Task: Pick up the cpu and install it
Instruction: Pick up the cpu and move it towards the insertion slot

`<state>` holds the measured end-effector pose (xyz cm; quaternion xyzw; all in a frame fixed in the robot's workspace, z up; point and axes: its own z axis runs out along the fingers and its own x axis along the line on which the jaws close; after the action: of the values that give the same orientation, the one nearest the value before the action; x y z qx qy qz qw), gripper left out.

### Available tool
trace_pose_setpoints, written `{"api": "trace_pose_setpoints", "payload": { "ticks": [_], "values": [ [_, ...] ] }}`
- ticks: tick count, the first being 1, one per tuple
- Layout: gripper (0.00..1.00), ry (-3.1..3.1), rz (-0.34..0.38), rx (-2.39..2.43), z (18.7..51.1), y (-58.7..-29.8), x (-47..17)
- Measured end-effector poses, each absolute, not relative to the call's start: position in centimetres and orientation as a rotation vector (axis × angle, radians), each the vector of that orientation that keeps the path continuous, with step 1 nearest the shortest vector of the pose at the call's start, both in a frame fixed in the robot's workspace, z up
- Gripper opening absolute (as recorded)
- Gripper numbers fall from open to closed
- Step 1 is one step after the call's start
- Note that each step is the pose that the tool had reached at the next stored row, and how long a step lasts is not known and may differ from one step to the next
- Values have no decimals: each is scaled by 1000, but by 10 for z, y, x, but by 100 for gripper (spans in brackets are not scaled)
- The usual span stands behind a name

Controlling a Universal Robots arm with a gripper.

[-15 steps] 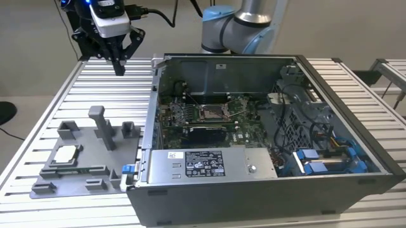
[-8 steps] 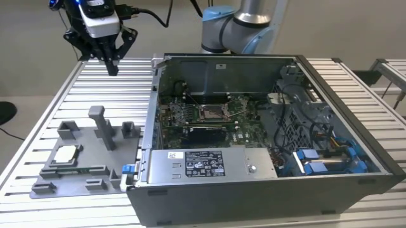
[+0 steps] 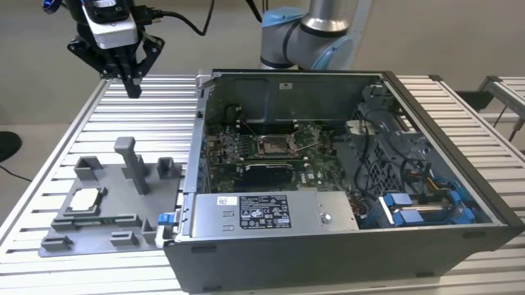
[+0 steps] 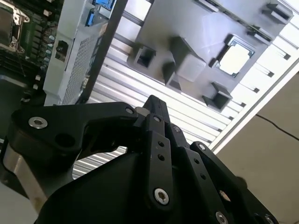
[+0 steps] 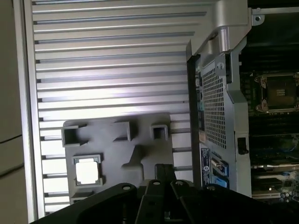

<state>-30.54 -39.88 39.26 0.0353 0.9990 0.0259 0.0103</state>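
The cpu [image 3: 85, 200], a small square chip with a pale top, lies in a recess of the grey fixture tray [image 3: 98, 236] at the exterior view's left; both wrist views show the cpu [image 4: 236, 59] [image 5: 87, 171] from above. My gripper [image 3: 132, 91] hangs high over the slatted table behind the tray, well away from the cpu, fingers shut together with nothing between them. The black fingertips [image 4: 154, 100] [image 5: 164, 169] come to one point in both wrist views. The motherboard socket [image 3: 275, 145] sits open inside the computer case [image 3: 345, 246].
The open case fills the middle and the exterior view's right, with a power supply [image 3: 262, 212], cables and blue drive clips [image 3: 410, 209]. A tall grey post [image 3: 131, 163] and small blocks stand on the tray. The arm's base [image 3: 308, 37] rises behind the case.
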Motion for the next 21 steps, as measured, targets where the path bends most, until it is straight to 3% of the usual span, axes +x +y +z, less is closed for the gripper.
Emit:
{"api": "trace_pose_setpoints", "payload": {
  "ticks": [21],
  "values": [
    [0,3118,81,102,392,-407,-347]
  ]
}}
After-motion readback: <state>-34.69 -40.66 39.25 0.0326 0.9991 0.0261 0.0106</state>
